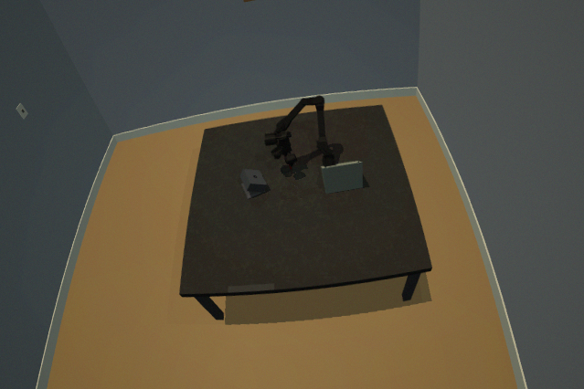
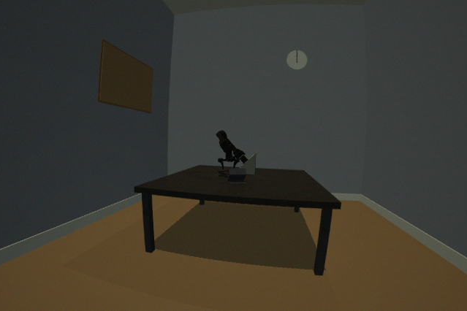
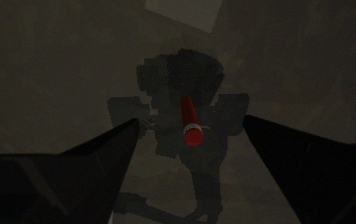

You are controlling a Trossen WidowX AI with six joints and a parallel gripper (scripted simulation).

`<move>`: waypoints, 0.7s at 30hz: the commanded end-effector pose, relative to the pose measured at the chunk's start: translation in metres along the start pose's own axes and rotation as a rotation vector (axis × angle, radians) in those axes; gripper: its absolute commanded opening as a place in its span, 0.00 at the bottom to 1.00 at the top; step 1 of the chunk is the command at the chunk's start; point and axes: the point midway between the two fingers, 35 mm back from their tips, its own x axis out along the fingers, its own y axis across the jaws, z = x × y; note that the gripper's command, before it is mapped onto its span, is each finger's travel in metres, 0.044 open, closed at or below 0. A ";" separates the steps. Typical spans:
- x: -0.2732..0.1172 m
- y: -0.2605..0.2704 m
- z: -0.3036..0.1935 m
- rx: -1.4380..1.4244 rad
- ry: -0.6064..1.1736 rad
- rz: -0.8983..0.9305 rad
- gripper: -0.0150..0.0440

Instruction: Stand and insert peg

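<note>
The red peg (image 3: pixel 189 116) (image 1: pixel 292 167) stands upright on the dark table (image 1: pixel 302 237) (image 2: pixel 278 186). Its white band is near the top end, toward the wrist camera, and the plain end is down. My gripper (image 3: pixel 191 121) (image 1: pixel 287 154) (image 2: pixel 223 166) is open wide and hangs just above the peg, with one finger on each side and neither touching it. The small grey sloped panel (image 1: pixel 252 183) (image 2: pixel 237 175), with a dark hole in its face, sits on the table to the left of the peg in the top view.
A larger grey-green board (image 1: pixel 342 177) (image 2: pixel 250 165) stands on the table right of the peg, close to the arm's base (image 1: pixel 327 153). A pale slab (image 3: pixel 185 12) shows at the top edge of the wrist view.
</note>
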 end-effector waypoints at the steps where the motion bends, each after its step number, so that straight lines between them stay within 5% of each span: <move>1: 0.009 0.001 -0.002 -0.005 0.007 -0.001 1.00; 15: 0.025 0.000 -0.005 -0.005 0.009 -0.005 1.00; 21: 0.022 -0.001 -0.003 0.000 0.004 -0.006 0.73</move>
